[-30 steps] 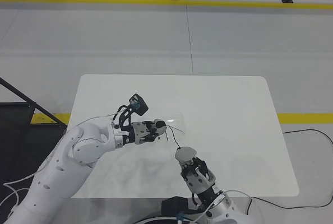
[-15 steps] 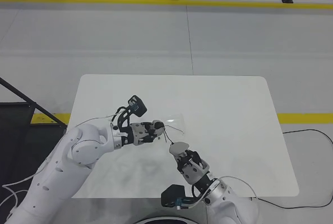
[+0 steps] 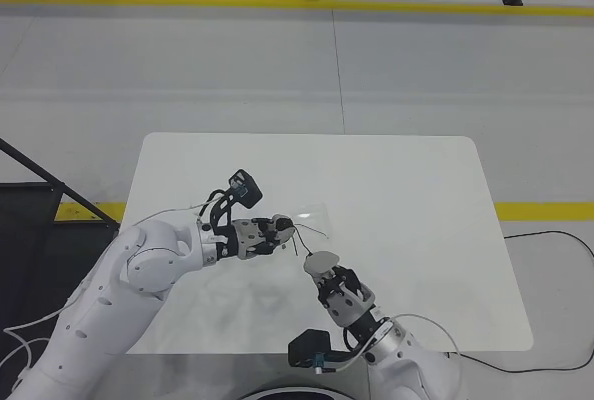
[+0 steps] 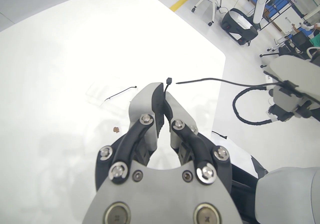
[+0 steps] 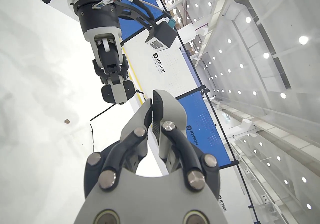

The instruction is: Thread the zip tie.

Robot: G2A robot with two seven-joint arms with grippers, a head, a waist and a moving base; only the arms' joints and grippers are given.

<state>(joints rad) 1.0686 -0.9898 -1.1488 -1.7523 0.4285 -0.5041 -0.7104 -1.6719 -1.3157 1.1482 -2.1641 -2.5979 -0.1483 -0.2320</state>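
Black nylon zip ties (image 4: 205,80), two items, held in the air above the white table (image 3: 407,180), one in each pincer.

Left pincer (image 4: 163,92): shut tight on the strap just below the head (image 4: 169,80), which stands upright past the fingertips.

Right pincer (image 5: 152,103): shut on the other tie, well back from its tip. The free tip reaches across and stops near the head, level with it and not yet entered.

Change, last second: the right pincer has come up from nearer the table's front edge towards the left pincer, then eased back a touch in the last half second. The left pincer has kept its place and its grip throughout. The gap between tip and head was already small and is still open.

Reading for the task: approach is done, and lining up tip with slot is the step in hand. No threading has begun. The small retreat looks like a correction of aim. The strap is springy, so the tip may flick off line.

Also on the table: a third tie (image 4: 121,92), loose, beside a clear bag (image 4: 96,91).
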